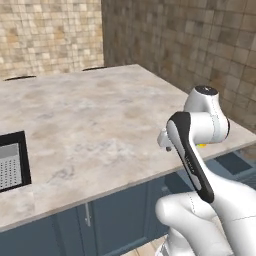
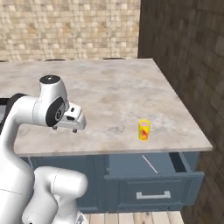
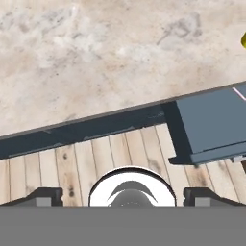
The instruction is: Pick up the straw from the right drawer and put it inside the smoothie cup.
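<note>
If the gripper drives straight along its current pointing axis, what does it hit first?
Likely the front edge of the beige marble countertop, or the slate-blue cabinet face just under it; the hand view centres on that edge. The open two-finger gripper points left of the open slate-blue drawer. Depth unclear.

Beige tiled back wall [image 1: 50, 30], darker brown tiled side wall [image 2: 188, 52], marbled stone countertop [image 1: 90, 115] over slate-blue cabinets [image 1: 115, 220], wooden plank floor [image 3: 96, 158] below.

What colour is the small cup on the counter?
Yellow, with a red-orange mark on its side; the cup shows best in the right base view.
</note>
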